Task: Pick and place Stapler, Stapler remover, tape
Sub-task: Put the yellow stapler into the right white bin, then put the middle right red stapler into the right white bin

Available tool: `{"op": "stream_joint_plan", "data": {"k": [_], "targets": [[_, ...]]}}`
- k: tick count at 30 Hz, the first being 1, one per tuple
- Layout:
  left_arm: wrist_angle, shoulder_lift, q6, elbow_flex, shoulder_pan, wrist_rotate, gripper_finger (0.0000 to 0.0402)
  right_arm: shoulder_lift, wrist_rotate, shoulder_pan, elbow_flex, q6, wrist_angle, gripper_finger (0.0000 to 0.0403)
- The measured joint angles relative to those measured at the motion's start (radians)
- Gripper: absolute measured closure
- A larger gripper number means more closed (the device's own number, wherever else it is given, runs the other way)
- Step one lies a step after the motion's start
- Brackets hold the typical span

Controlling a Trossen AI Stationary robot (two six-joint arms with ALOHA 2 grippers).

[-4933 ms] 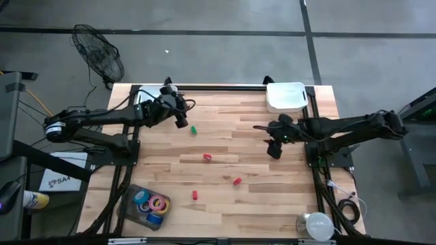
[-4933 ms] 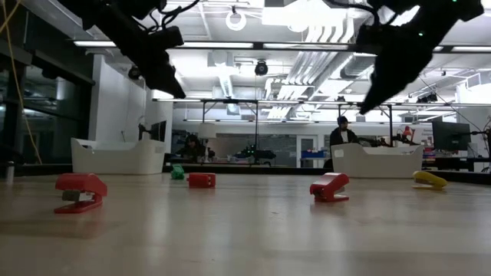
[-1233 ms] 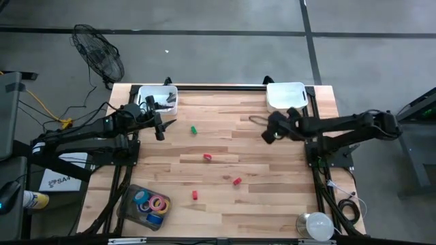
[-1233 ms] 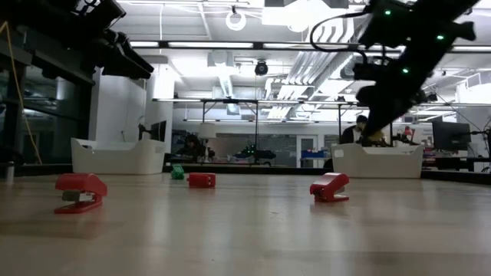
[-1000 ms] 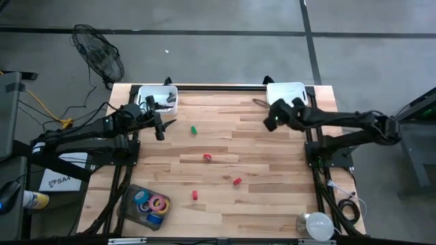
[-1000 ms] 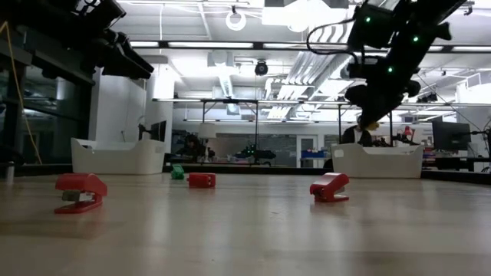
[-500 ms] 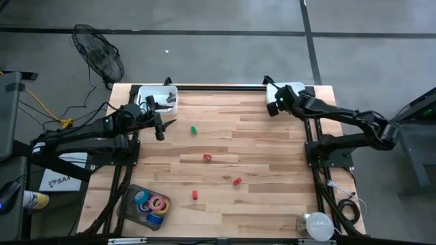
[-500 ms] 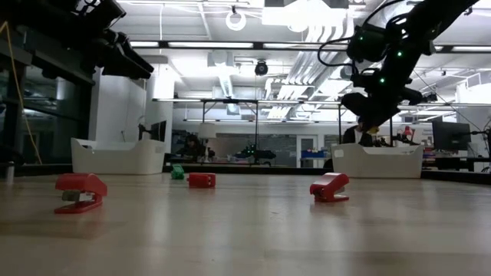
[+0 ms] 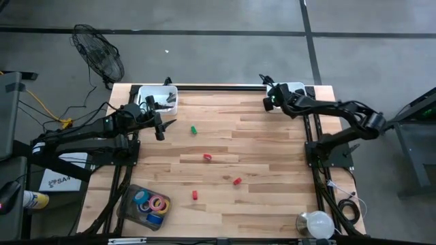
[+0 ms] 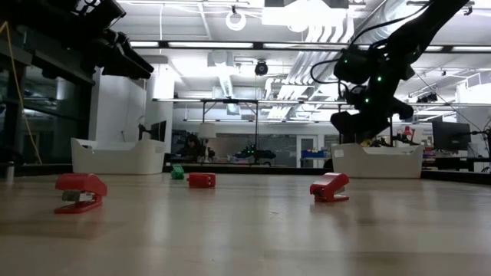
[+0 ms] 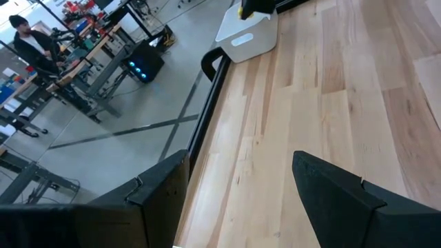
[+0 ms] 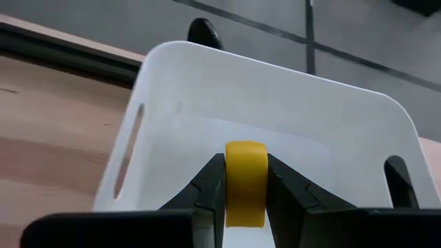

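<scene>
Counter [image 9: 272, 156]: pale wooden planks with visible seams, rectangular, dark rails along the far edge and both sides.
Right gripper [image 12: 246, 180]: over the white bin at the far right corner; its dark, tapering jaws are pinched on a yellow stapler, almost closed.
Yellow stapler [image 12: 246, 182]: smooth, rounded, glossy plastic, seen end-on between the jaw tips, above the bin's floor; whether it touches the floor cannot be told.
Right bin [image 12: 207, 89]: white matte plastic, rounded corners, a slot handle in one wall, sloping sides.
Left gripper [image 9: 160, 129]: raised near the far left corner, beside the other bin; jaws spread wide, nothing between them, the flat black fingers [image 11: 337, 200] wedge-shaped.
Left bin [image 9: 146, 92]: white, rectangular, at the far left corner, with dark items inside, too small to tell apart.
Green block [image 9: 193, 129]: small, solid, on the counter near the left gripper.
Red staplers [image 10: 80, 190]: three small, hinged, glossy plastic ones lying apart in the counter's middle; one stands propped open like a wedge [image 10: 329, 186], another is flat and boxy [image 10: 202, 180].
Tape [image 9: 151, 202]: coloured rings, blue, pink and purple, with pale holes, grouped in a clear tray.
Tray [image 9: 129, 198]: shallow, transparent, at the near left corner.
Fan [image 9: 97, 53]: round wire cage, on the floor beyond the far left corner.
</scene>
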Motion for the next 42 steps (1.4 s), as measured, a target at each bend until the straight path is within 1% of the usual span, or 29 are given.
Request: {"op": "stream_joint_plan", "data": {"k": [3,8,13,16,26,30,33,38,40,42], "targets": [[0.000,0.000,0.000,0.000,0.000,0.000,0.0147,0.021,0.027,0.002,0.000,0.008,0.007,0.0338],[0.000,0.000,0.000,0.000,0.000,0.000,0.0147,0.023,0.038,0.002,0.000,0.008,0.013,0.0337],[0.000,0.000,0.000,0.000,0.000,0.000,0.0147,0.023,0.037,-0.001,0.000,-0.007,0.021,0.0294],[0.000,0.000,0.000,0.000,0.000,0.000,0.0147,0.023,0.038,-0.001,0.000,-0.010,0.021,0.0275],[0.000,0.000,0.000,0.000,0.000,0.000,0.0147,0.019,0.035,-0.001,0.001,-0.021,0.023,0.0243],[0.000,0.000,0.000,0.000,0.000,0.000,0.0147,-0.021,0.030,0.002,0.001,-0.056,0.036,0.0239],[0.000,0.000,0.000,0.000,0.000,0.000,0.0147,-0.073,-0.023,0.002,0.002,-0.092,0.035,0.0239],[0.000,0.000,0.000,0.000,0.000,0.000,0.0147,-0.165,-0.229,0.014,0.002,-0.145,0.037,0.0238],[0.000,0.000,0.000,0.000,0.000,0.000,0.0147,-0.199,-0.303,0.038,0.002,-0.178,0.045,0.0238],[0.000,0.000,0.000,0.000,0.000,0.000,0.0147,-0.231,-0.355,0.074,0.002,-0.195,0.061,0.0238]]}}
